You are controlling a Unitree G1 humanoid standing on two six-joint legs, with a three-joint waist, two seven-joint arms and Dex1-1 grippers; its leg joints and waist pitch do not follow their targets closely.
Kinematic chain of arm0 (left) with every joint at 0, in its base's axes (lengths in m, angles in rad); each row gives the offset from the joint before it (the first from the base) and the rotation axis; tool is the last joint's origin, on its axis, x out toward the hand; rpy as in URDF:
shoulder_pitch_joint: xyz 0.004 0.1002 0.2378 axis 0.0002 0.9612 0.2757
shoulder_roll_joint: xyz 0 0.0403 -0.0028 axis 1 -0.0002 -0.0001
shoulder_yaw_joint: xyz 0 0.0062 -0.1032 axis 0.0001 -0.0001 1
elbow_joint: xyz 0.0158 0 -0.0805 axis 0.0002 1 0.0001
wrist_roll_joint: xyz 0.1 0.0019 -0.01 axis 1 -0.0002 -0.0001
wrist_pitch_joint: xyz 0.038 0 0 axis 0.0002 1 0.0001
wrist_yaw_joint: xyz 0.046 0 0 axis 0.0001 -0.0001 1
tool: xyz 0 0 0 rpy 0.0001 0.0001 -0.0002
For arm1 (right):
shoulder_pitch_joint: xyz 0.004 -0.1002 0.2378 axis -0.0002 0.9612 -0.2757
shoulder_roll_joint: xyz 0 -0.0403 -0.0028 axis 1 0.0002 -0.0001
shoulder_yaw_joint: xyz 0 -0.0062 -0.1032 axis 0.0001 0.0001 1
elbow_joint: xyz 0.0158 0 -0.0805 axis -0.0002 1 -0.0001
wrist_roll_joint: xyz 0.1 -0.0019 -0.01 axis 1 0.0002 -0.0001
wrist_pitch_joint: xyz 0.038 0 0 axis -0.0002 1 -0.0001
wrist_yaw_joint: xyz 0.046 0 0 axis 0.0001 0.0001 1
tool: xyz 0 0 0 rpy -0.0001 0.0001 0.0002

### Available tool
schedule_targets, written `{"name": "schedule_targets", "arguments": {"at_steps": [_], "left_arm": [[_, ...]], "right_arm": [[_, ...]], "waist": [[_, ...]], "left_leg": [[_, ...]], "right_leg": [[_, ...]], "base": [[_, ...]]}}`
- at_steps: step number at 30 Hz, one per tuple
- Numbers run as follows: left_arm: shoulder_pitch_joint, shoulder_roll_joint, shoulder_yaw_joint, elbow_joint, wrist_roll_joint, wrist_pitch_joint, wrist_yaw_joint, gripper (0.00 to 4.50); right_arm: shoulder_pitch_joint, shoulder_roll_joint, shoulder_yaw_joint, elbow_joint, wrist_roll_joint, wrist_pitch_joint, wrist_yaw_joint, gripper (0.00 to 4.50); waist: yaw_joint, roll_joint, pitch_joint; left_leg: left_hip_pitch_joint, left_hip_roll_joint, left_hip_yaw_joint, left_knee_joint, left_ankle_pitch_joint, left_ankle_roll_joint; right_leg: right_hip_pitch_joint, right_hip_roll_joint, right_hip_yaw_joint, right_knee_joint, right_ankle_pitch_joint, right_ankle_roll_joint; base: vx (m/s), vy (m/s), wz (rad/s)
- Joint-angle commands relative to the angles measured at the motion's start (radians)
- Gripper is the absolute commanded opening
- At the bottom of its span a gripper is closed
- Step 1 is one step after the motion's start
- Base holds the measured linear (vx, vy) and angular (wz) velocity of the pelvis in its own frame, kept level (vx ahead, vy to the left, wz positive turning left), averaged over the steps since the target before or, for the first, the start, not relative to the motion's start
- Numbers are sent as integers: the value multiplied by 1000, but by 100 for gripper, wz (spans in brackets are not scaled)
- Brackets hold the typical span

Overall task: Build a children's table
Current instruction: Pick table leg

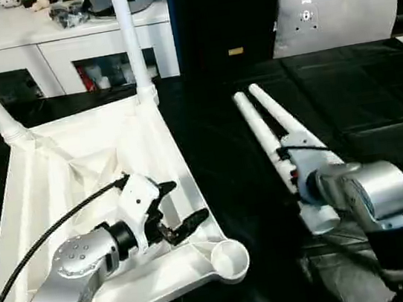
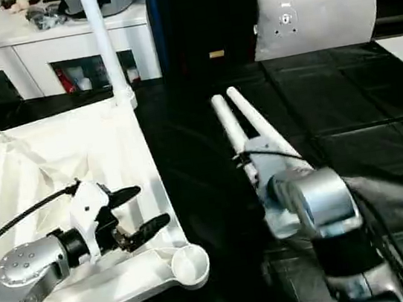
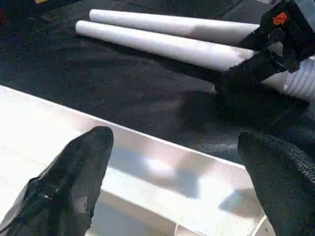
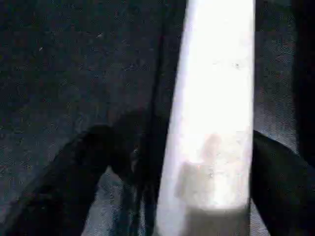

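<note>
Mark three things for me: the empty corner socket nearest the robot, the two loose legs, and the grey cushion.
empty corner socket (image 1: 229,256), left eye view, on its round rim.
loose legs (image 1: 263,133), left eye view, mid-shaft of the left one.
grey cushion (image 1: 336,15), left eye view, centre of its face.

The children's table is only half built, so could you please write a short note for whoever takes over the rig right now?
Left hand: open, empty, hovering over the upturned tabletop near its right rim.
Right hand: open, lowered around one of the two loose legs lying side by side on the black floor; not closed on it yet.
Done: two fitted legs stand in the far corner sockets.
Left: grip the loose leg, seat it in the empty near-right socket, then fit the last leg. The near-left corner is out of frame, so check it. Finally turn the table upright.
</note>
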Motion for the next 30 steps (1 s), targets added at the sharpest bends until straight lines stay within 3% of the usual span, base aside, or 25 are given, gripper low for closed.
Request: {"name": "schedule_targets", "arguments": {"at_steps": [1, 7, 17, 25, 30], "left_arm": [[3, 9, -11, -19, -2, 0, -6, 450], [-2, 9, -17, -18, -2, 0, -8, 450], [1, 15, -20, -14, -3, -3, -17, 450], [4, 17, -22, -19, -2, -2, -18, 450], [1, 14, -18, -14, -2, -6, -15, 450]], "right_arm": [[13, 7, 11, -31, 13, 22, 3, 389], [27, 18, 16, -54, 18, 27, -2, 334], [40, 30, 13, -74, 22, 27, -4, 238], [44, 39, 10, -74, 21, 18, -12, 192], [38, 74, -52, -88, 40, -43, -8, 186]], "waist": [[1, -4, -51], [1, 2, -51], [0, 3, -50], [0, 4, -50], [-1, 5, -49]], "left_leg": [[35, 64, -23, -80, -197, -90], [36, 63, -25, -81, -211, -107], [37, 63, -26, -83, -227, -120], [38, 63, -27, -84, -241, -127], [38, 64, -27, -86, -252, -128]], "right_leg": [[8, -71, 38, -80, 2, -139], [7, -71, 37, -79, 10, -136], [7, -71, 38, -80, 10, -130], [6, -72, 38, -80, 1, -128], [4, -73, 39, -81, -11, -126]], "base": [[0, 0, 0], [0, 0, 0], [0, 0, 0], [0, 0, 0], [0, 0, 0]]}}
